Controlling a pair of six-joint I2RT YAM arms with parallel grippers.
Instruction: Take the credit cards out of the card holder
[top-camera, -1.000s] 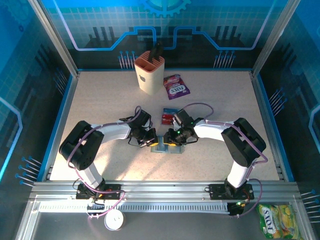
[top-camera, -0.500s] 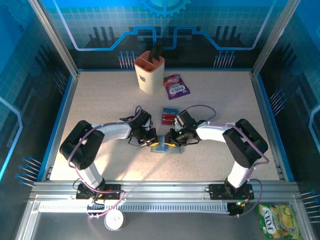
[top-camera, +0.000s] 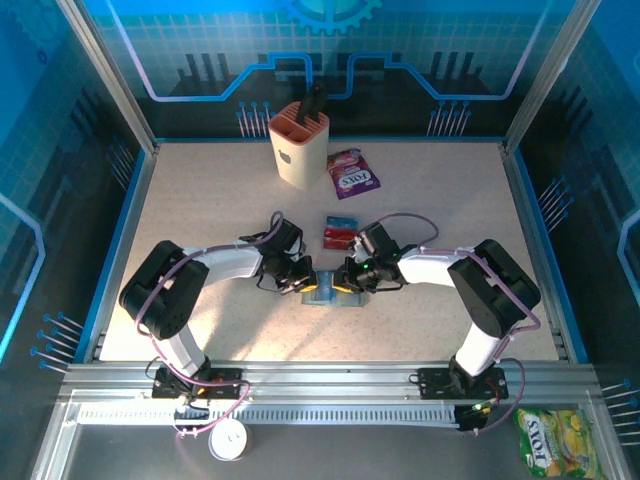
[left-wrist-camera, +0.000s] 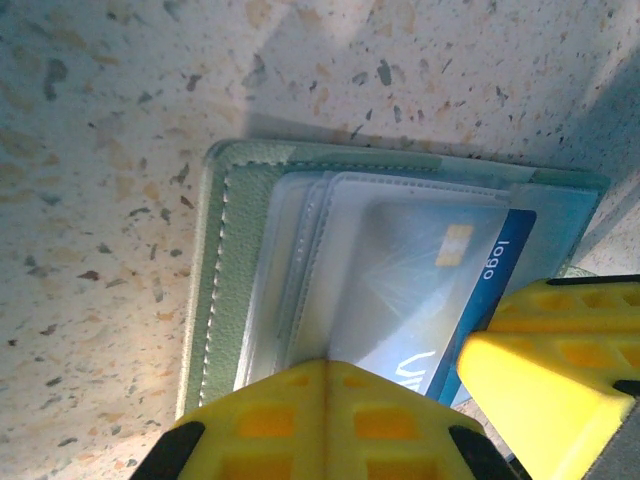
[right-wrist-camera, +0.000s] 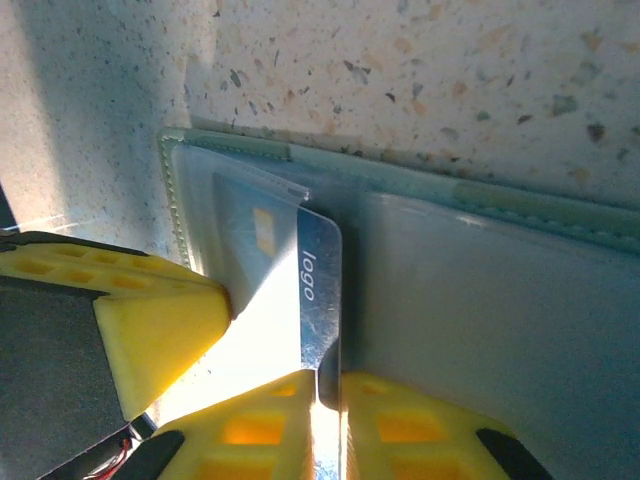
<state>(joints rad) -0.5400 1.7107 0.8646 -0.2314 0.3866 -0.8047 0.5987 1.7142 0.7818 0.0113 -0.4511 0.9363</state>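
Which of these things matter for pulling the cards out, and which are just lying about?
Part of the job: card holder, blue card sticking out of its sleeve, loose cards already out.
Lying about: beige cup, purple sweet packet, yellow sweet packet.

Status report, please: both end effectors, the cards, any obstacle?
Left end effector shut, tips on card holder. Right end effector closing on blue card, partly pulled out. Loose cards lie farther back. End effectors nearly touching.
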